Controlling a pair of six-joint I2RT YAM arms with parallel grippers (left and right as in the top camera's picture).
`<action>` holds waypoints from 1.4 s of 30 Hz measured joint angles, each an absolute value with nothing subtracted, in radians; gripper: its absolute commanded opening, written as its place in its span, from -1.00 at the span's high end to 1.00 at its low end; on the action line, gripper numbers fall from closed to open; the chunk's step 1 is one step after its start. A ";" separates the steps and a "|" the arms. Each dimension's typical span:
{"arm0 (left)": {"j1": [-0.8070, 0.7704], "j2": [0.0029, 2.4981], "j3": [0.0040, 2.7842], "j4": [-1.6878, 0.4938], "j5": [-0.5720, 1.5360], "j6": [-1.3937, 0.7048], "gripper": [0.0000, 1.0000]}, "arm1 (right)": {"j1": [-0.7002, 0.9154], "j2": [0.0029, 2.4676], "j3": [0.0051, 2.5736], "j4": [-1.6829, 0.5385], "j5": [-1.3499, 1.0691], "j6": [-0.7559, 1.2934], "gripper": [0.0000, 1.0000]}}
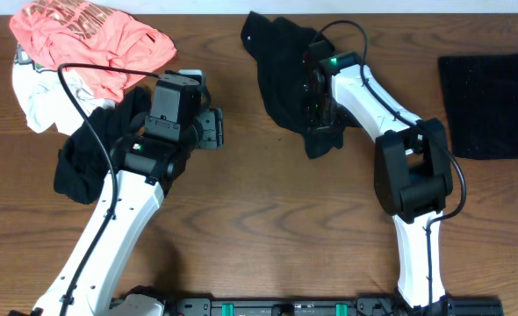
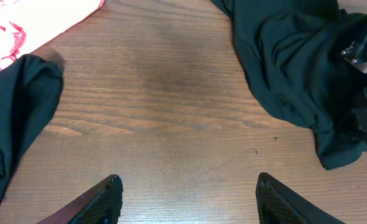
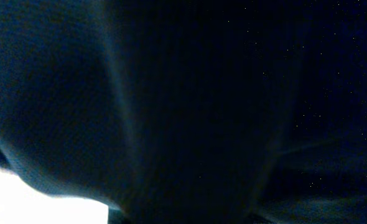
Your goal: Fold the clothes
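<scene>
A crumpled black garment [image 1: 281, 66] lies at the back centre of the table; it also shows in the left wrist view [image 2: 289, 56]. My right gripper [image 1: 316, 88] is pressed down into its cloth, and black fabric [image 3: 183, 93] fills the right wrist view, hiding the fingers. My left gripper [image 2: 190, 180] stands open over bare wood, between that garment and another black one [image 1: 88, 158] at the left. A coral-pink printed tee [image 1: 88, 39] lies on a white garment [image 1: 35, 92] at the back left.
A flat, folded black garment [image 1: 492, 105] lies at the right edge of the table. Bare wood [image 1: 268, 228] stretches across the front between the two arm bases. A black cable [image 1: 83, 96] loops over the left pile.
</scene>
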State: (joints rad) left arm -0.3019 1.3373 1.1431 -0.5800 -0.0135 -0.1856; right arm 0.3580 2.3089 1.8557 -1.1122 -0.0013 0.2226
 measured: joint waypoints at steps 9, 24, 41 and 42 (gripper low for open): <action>-0.302 1.337 1.143 -0.580 -0.007 -0.186 -0.38 | 0.328 2.309 1.856 -1.272 0.117 0.238 0.98; -0.302 1.338 1.143 -0.580 -0.006 -0.186 -0.38 | -0.022 2.271 1.938 -1.232 0.140 0.240 -0.58; -0.302 1.364 1.143 -0.581 -0.007 -0.186 -0.38 | 0.290 2.249 2.148 -1.149 -0.004 0.116 -0.64; -0.302 1.367 1.143 -0.581 -0.007 -0.186 -0.38 | 0.309 2.249 2.148 -1.142 -0.007 0.116 -0.63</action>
State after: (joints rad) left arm -0.3019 1.3674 1.1431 -0.5808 -0.0067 -0.1860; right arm 0.3088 2.2486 2.1475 -1.1423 -0.0074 0.1162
